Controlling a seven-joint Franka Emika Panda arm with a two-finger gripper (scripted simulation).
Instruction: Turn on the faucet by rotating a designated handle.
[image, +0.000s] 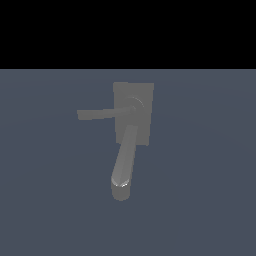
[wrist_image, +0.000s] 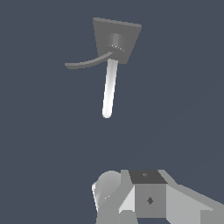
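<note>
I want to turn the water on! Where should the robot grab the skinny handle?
Probably near the free end of the handle, the thin bar pointing toward the exterior view's left, away from the thick spout. Coming from above looks easiest: the bar is flat and slim, and its tip gives the most leverage around the hub.

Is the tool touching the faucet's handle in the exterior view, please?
No, the handle sticks out from the faucet alone, with no tool near it.
</note>
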